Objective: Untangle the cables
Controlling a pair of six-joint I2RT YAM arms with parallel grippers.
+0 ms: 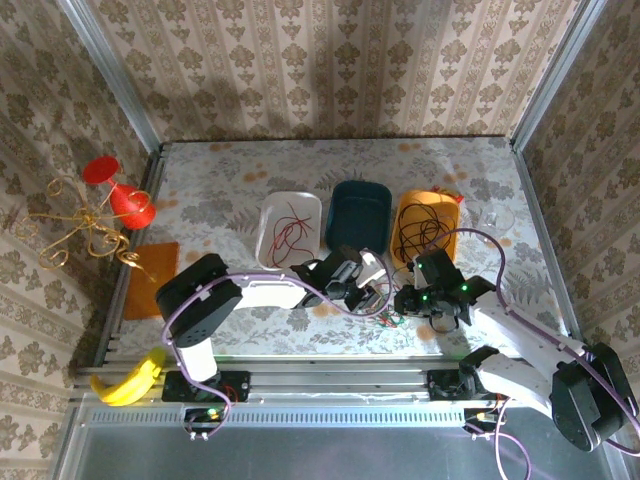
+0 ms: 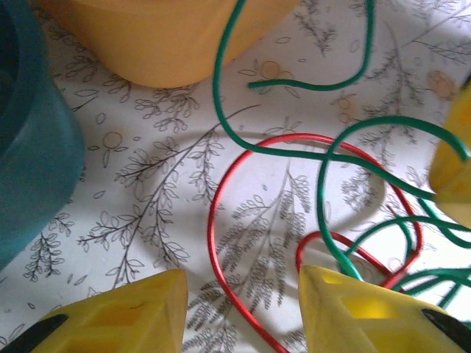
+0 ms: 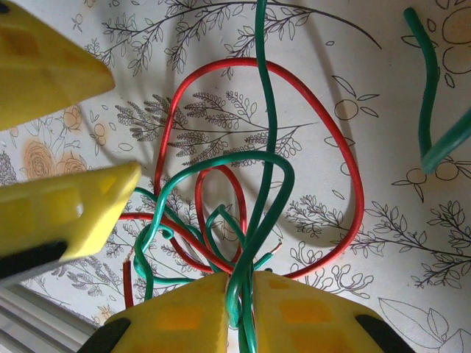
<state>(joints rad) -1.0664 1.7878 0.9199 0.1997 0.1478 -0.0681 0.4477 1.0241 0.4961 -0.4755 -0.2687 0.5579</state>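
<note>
**Where the Wires Knot, Two Grippers Crowd the Near Edge**

Because the cables lie heaped close to the near edge of the table, the room around them is tight. That edge shows pale just beside the jaws of the right gripper, to their lower left. Ahead of the left gripper, bare patterned tabletop runs up to the wall of the orange bin. The teal bin stands ahead and to the left of those jaws. Both bins are apart from the heap. A white tray sits just to the left of the teal bin with a red wire inside. The two grippers are close together, and the left gripper's yellow fingers show just to the left of the right gripper's jaws.

The left gripper's jaws stand partly open. A red loop crosses the tabletop through the gap between them, unpinched. Its right-hand finger sits over red and green strands, and whether it touches them cannot be told.

The right gripper's jaws are nearly closed and clamp a bundle of green strands. The strands rise ahead of the jaws into loops, with red loops tangled around them.
</note>
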